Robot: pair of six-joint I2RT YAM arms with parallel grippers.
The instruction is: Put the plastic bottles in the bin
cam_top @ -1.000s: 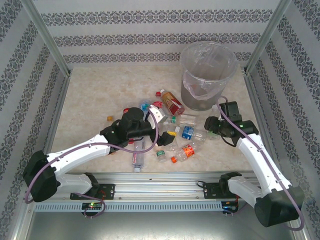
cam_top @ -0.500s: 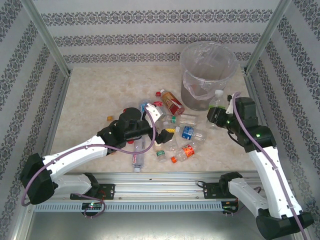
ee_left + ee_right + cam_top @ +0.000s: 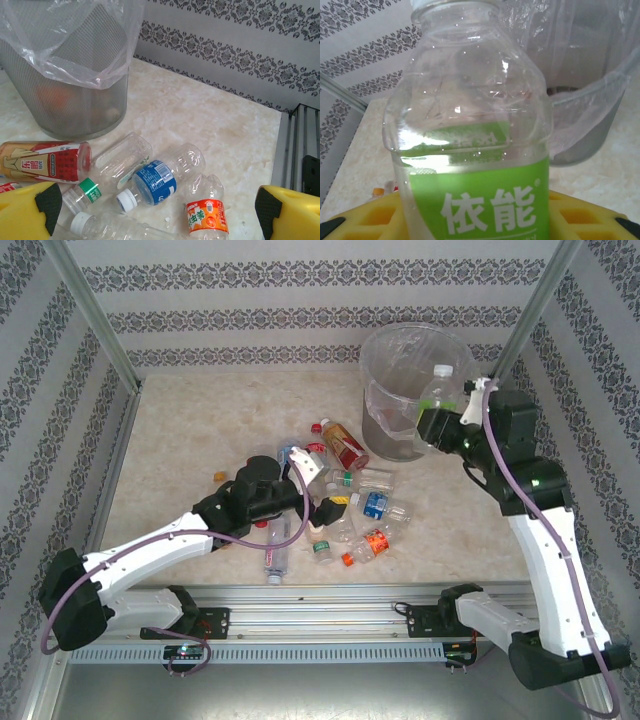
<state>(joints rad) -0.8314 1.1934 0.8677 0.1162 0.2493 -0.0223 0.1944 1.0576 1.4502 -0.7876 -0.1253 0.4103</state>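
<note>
Since a second ago the right arm has swung up and back from the pile, so the right gripper (image 3: pixel 437 428) now hangs at the near right side of the bin (image 3: pixel 400 335), raised off the table (image 3: pixel 200 430). Its jaws are clamped on the green-labelled bottle (image 3: pixel 437 392), which stands upright with its white cap on top. In the right wrist view that bottle is clear and looks empty, seated between the yellow fingers (image 3: pixel 365 217) with the bag liner (image 3: pixel 580 115) just behind it. From above, the bottle overlaps the bin's rim, though whether it is over the opening or just outside the wall is hard to tell. The left arm has barely shifted. The left gripper (image 3: pixel 325 490) hovers well above the pile with its jaws spread wide and nothing between them. Ahead of it in the left wrist view lie the blue-labelled bottle (image 3: pixel 152 182), the orange-labelled bottle (image 3: pixel 206 217) just beside it, and the red-labelled bottle (image 3: pixel 42 161) on its side near the bin's base. The other plastic bottles (image 3: pixel 350 510) lie clustered mid-table in front of the bin, and one clear bottle (image 3: pixel 277 550) lies near the rail beside the left arm.
</note>
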